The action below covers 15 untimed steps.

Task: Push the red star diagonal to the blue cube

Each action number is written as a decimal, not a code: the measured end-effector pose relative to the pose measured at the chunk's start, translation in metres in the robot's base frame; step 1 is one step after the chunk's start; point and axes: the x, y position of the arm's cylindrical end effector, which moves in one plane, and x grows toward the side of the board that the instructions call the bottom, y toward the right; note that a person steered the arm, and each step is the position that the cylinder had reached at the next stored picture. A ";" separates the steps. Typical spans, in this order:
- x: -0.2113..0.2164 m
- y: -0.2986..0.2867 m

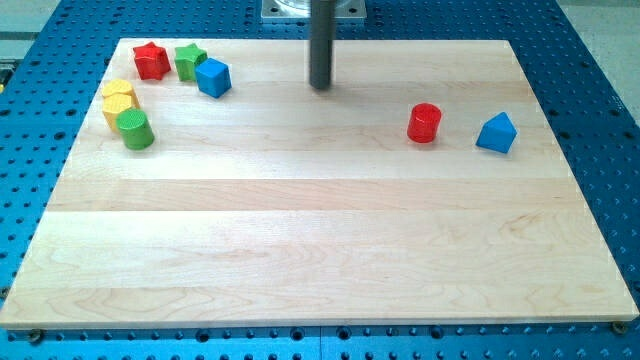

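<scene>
The red star [151, 60] lies near the board's top left corner. A green star [189, 61] sits just right of it, touching or nearly touching the blue cube [213, 77], which is a little lower and to the right. My tip [320, 86] stands near the top middle of the board, well right of the blue cube and apart from all blocks.
Two yellow blocks [119, 100] and a green cylinder [134, 130] cluster at the left edge, below the red star. A red cylinder [424, 123] and a blue triangular block [497, 133] sit on the right. The wooden board [320, 250] lies on a blue perforated table.
</scene>
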 end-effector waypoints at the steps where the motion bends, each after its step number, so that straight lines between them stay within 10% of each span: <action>1: -0.033 -0.062; 3: -0.078 -0.186; 7: -0.032 -0.217; 9: 0.055 -0.158; 12: 0.054 -0.193; 15: 0.107 -0.067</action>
